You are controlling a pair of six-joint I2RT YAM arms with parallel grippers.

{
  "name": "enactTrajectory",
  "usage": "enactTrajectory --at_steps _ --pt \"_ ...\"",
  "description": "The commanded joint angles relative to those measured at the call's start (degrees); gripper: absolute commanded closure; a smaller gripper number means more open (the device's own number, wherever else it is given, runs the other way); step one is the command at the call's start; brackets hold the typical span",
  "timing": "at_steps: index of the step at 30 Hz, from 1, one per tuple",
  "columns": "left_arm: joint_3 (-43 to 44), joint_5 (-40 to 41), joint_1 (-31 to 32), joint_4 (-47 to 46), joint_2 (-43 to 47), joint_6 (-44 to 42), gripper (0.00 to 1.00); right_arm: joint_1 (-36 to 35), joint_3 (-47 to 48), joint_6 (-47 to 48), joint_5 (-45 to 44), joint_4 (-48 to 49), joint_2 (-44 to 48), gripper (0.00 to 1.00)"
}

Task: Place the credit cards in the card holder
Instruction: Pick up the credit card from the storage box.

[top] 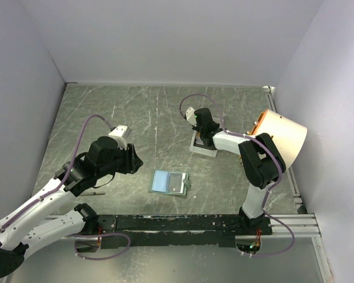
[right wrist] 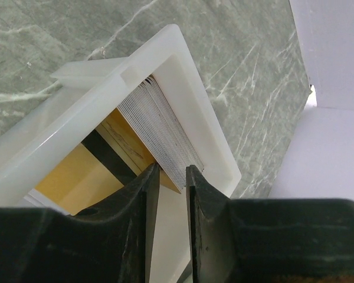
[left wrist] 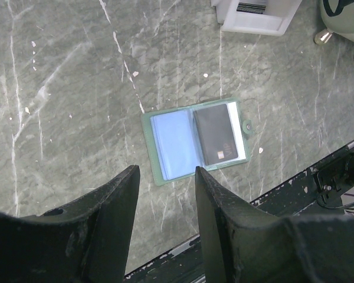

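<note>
The sage-green card holder (top: 170,183) (left wrist: 194,138) lies open and flat on the table, its pale blue pockets facing up. A dark credit card (left wrist: 219,134) sits in its right pocket. My left gripper (top: 133,159) (left wrist: 165,172) hovers open and empty to the left of it. A stack of credit cards (right wrist: 159,124) stands on edge in the white tray (right wrist: 183,76) (top: 204,149), with a gold card (right wrist: 65,177) lying against it. My right gripper (right wrist: 172,171) (top: 202,138) reaches down into the tray. Its jaws stand a narrow gap apart at the stack's lower corner.
A pale tan cone-shaped object (top: 280,138) with an orange rim stands at the right beside the right arm. A black mounting rail (top: 183,224) runs along the near edge. White walls close in the table on three sides.
</note>
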State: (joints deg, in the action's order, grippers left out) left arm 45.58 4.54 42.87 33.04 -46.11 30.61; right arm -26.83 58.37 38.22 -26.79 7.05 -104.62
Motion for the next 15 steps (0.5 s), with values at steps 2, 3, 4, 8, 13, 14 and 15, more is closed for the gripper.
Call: enactTrajectory --at_steps 2,3,4,8,13,14,15 --pt "0.44 0.89 0.25 0.71 0.69 -0.16 0.47 0.98 1.11 0.27 3.46 -1.44 0.68 0.73" --pt "0.41 0.91 0.28 0.76 0.67 -0.13 0.47 0.99 0.71 0.28 3.97 -1.51 0.79 0.71" --pt "0.46 0.99 0.28 0.8 0.78 -0.17 0.47 0.99 0.37 0.28 4.17 -1.39 0.75 0.7" --pt "0.25 1.0 0.26 0.63 0.91 -0.13 0.47 1.2 0.54 0.57 3.99 -1.69 -0.61 0.68" --pt "0.46 1.0 0.28 0.76 0.61 -0.22 0.47 1.59 0.69 1.37 2.0 0.13 -1.79 0.68" --pt "0.44 0.96 0.28 0.72 0.66 -0.26 0.47 1.77 0.84 1.46 1.58 0.39 -1.93 0.69" --pt "0.42 1.05 0.2 0.71 0.64 -0.21 0.46 1.78 1.05 1.61 1.49 0.42 -1.94 0.69"
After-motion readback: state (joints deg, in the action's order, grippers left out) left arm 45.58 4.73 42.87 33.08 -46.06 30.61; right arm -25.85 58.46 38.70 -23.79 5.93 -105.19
